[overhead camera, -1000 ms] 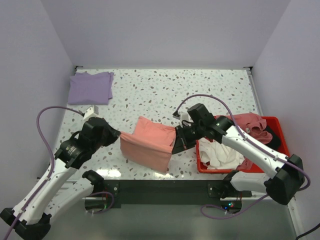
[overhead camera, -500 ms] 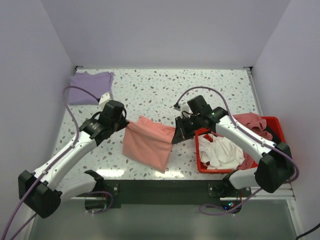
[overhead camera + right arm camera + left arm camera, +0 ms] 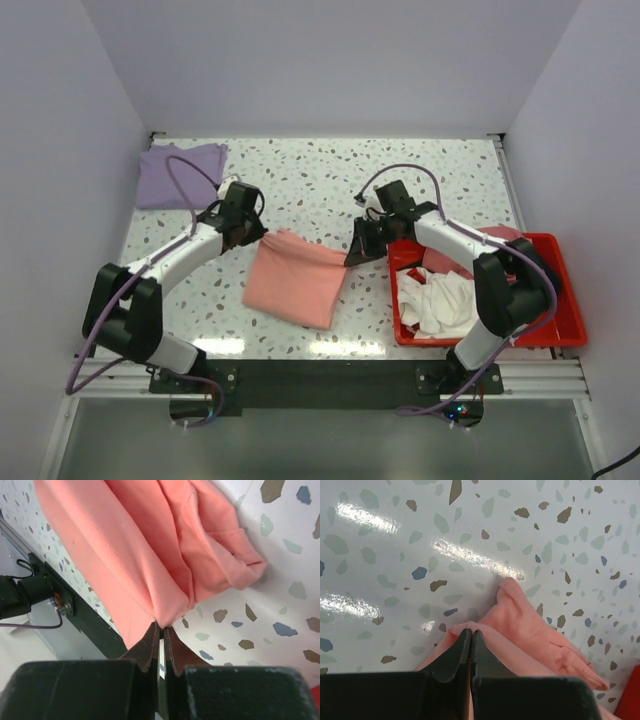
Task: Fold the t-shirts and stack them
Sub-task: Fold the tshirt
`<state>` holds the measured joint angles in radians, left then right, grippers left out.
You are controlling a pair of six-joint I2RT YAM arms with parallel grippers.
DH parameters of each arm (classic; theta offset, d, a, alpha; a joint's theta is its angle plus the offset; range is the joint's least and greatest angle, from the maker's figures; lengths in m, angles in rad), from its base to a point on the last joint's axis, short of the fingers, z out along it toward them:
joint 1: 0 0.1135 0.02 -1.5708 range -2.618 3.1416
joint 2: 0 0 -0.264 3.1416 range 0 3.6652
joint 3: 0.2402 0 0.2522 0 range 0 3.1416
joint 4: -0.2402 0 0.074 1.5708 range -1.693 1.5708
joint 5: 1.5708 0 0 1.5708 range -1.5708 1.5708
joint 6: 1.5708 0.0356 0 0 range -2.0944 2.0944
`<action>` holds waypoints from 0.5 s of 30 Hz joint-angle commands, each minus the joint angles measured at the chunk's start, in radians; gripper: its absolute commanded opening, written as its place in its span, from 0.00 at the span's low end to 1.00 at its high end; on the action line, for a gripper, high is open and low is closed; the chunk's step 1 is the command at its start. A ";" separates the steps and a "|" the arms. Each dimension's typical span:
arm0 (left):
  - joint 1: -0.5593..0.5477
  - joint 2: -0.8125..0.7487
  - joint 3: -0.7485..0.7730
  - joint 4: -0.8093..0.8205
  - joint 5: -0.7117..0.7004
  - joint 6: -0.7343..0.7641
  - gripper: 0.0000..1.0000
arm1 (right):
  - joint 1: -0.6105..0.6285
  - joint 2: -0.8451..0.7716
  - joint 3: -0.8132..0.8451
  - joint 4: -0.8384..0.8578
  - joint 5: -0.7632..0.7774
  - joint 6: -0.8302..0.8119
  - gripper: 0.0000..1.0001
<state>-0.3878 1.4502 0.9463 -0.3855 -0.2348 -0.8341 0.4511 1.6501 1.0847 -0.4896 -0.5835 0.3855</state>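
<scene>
Keeping the lavender-purple t-shirt (image 3: 178, 175) folded flat at the far-left corner of the table (image 3: 300, 180), exactly where it was a second ago. Reaching farther from the near edge than before with the left pincer (image 3: 262, 232), its fingertips (image 3: 456, 657) pressed together on the far-left corner of the salmon-pink t-shirt (image 3: 297, 282), just above the speckled surface. Laying that doubled shirt down across the middle of the table, instead of hanging it stretched between the arms as a second ago. Clamping the shirt's far-right corner with the right pincer (image 3: 352, 258), also farther out now, fingertips (image 3: 147, 650) together on a fold of the cloth. Holding a loose heap of white t-shirts (image 3: 440, 300) and a dusty pink t-shirt (image 3: 445, 263) in the red bin (image 3: 565, 330) at the table's near-right corner. Leaving bare speckled table beyond the salmon shirt up to the back wall and across to the lavender one, but only a narrow gap between the right pincer and the bin's left wall.
</scene>
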 commanded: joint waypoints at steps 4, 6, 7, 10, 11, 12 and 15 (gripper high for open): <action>0.023 0.145 0.098 0.108 0.044 0.072 0.00 | -0.022 0.031 0.057 0.026 0.046 0.016 0.00; 0.024 0.188 0.118 0.114 0.046 0.073 0.00 | -0.028 0.042 0.063 0.031 0.068 0.019 0.00; 0.026 0.200 0.127 0.115 0.039 0.075 0.00 | -0.029 0.060 0.069 0.029 0.082 0.023 0.00; 0.029 0.234 0.152 0.111 0.002 0.073 0.04 | -0.038 0.109 0.101 0.025 0.142 0.027 0.06; 0.030 0.237 0.155 0.117 0.000 0.075 0.10 | -0.041 0.125 0.110 0.022 0.175 0.030 0.06; 0.030 0.234 0.158 0.123 0.000 0.079 0.16 | -0.043 0.134 0.133 0.008 0.195 0.030 0.07; 0.030 0.225 0.172 0.142 0.022 0.108 0.37 | -0.043 0.145 0.174 -0.016 0.244 0.016 0.23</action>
<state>-0.3695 1.6909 1.0664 -0.3099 -0.1944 -0.7605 0.4171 1.8008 1.1870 -0.4854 -0.4324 0.4110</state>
